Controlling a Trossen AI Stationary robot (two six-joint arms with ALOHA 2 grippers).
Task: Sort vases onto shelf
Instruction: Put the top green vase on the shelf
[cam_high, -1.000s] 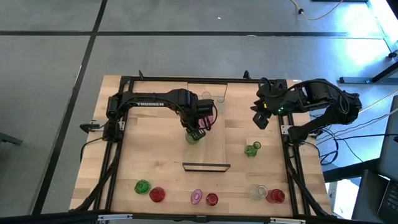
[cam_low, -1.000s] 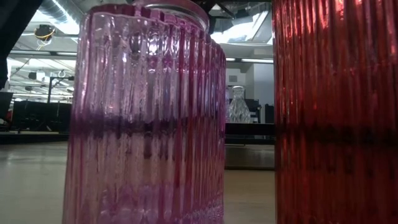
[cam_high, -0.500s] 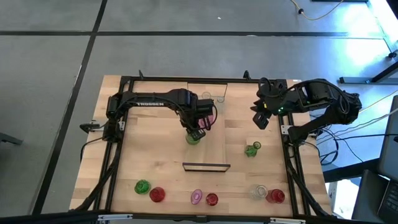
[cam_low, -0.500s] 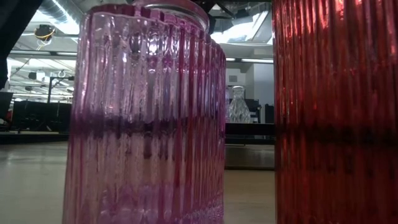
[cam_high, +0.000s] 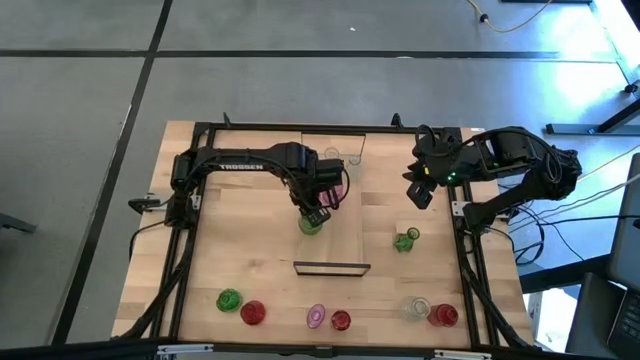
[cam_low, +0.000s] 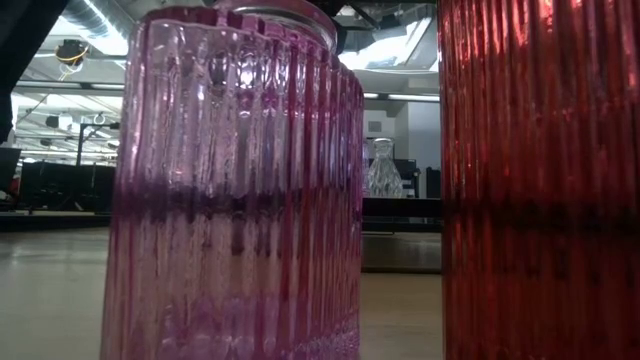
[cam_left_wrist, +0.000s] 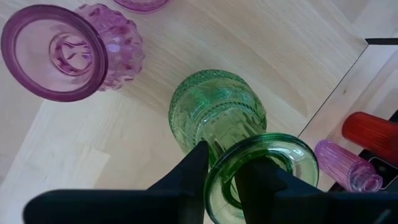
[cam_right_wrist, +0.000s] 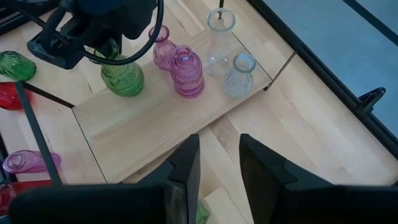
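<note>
The shelf is a pale plank lying along the middle of the table. On it stands a green vase, upright on its base, with my left gripper shut on its top from above. Beyond it on the shelf stand two pink vases and two clear vases. My right gripper hangs high over the table's far right part, open, with nothing between its fingers. My left gripper has the green vase by the wall of its flared rim. One finger is outside the rim and the other stands over the mouth. The fingers point down. The vase stands upright with its base on the shelf.
A green vase lies on the table right of the shelf. Along the near edge stand several vases: green, red, pink, red, clear, red. A black frame borders the table.
</note>
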